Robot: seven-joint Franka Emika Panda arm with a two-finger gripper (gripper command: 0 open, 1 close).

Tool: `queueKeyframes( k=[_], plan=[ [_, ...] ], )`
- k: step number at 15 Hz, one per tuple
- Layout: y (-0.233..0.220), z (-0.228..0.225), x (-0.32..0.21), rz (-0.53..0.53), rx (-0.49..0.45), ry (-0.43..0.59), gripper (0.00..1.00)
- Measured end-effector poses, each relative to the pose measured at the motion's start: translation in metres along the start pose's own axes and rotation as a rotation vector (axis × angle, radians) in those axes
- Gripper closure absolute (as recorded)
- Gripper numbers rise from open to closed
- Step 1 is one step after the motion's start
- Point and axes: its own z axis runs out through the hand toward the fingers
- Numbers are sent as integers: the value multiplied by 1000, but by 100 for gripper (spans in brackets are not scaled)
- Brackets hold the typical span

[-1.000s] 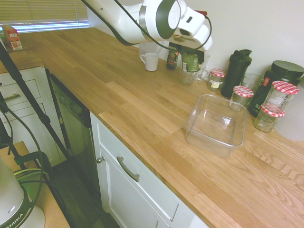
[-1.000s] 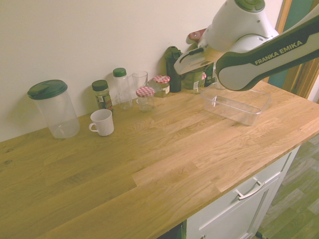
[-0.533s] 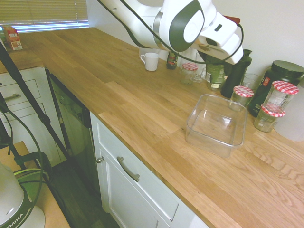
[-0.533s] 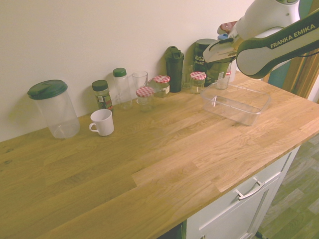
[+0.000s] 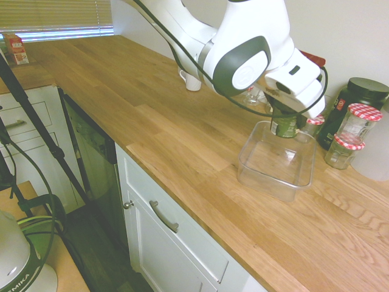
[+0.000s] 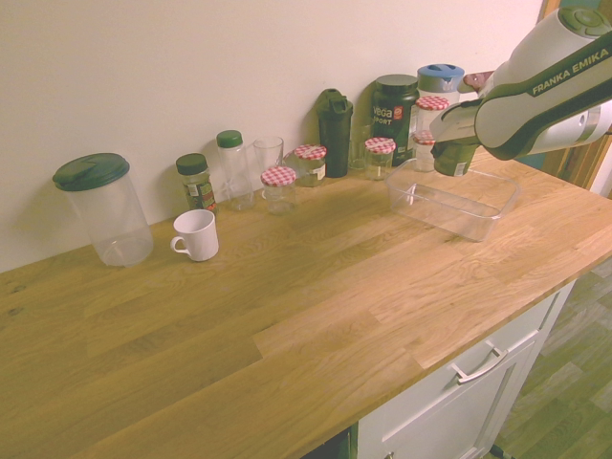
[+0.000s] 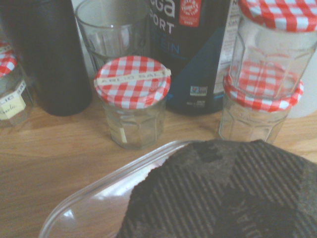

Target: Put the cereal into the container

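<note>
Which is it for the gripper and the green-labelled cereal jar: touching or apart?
Touching: the second exterior view shows the gripper closed around the dark top of the cereal jar, held over the clear tub.

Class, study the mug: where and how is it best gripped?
Probably by its near wall: the mug stands upright with its mouth open, so come from above, one finger inside, one outside, on the stretch away from the handle, which juts out sideways and would be in the way.
</note>
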Motion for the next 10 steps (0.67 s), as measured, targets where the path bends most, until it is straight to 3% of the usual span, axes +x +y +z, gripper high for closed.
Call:
queueKeyframes(
  k=[9, 10],
  plan=[
    [19, 72, -22, 15, -44, -57, 100],
    [19, 77, -21, 13, -51, -63, 0]
  ],
)
